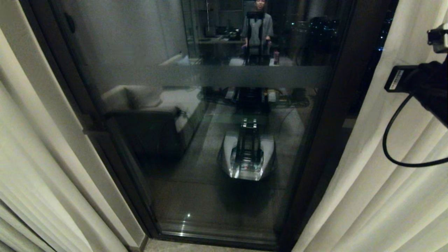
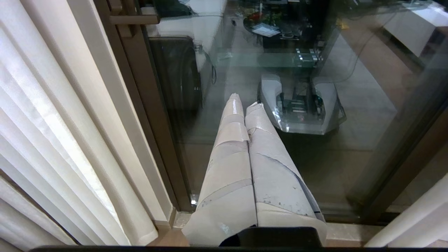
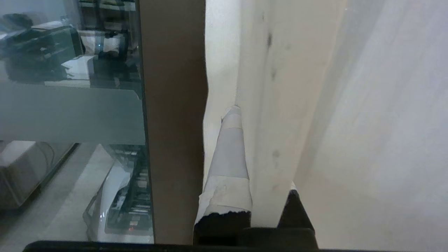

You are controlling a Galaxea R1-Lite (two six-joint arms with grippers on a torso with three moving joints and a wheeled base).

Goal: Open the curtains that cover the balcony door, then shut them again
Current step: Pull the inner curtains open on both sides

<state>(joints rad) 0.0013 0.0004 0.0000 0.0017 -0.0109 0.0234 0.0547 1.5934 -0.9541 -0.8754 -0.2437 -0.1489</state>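
Right gripper (image 3: 241, 115) is clamped on the hemmed edge of the right curtain (image 3: 280, 105): 1 taped finger (image 3: 229, 157) shows on the door side of the fabric, the other is hidden behind the fold. Fabric runs straight up between the jaws. Right arm (image 1: 430, 87) enters the head view from the far right, in front of this panel's pleats, with a black cable (image 1: 388, 140) looping below it.

Door (image 1: 224, 140) lies just beside the held edge, on the finger's side; its dark brown frame (image 3: 175, 122) is next to the hem. Glass is fully exposed, 1 frosted band (image 1: 245, 76) across it. Reflections in the glass: robot base, furniture, a standing person.

Left curtain (image 1: 35, 168) is drawn off to the opposite side, well apart from the right gripper.

Left gripper (image 2: 243, 101) is empty, 2 taped fingers pressed together, pointing at the glass, near the left curtain and touching nothing.
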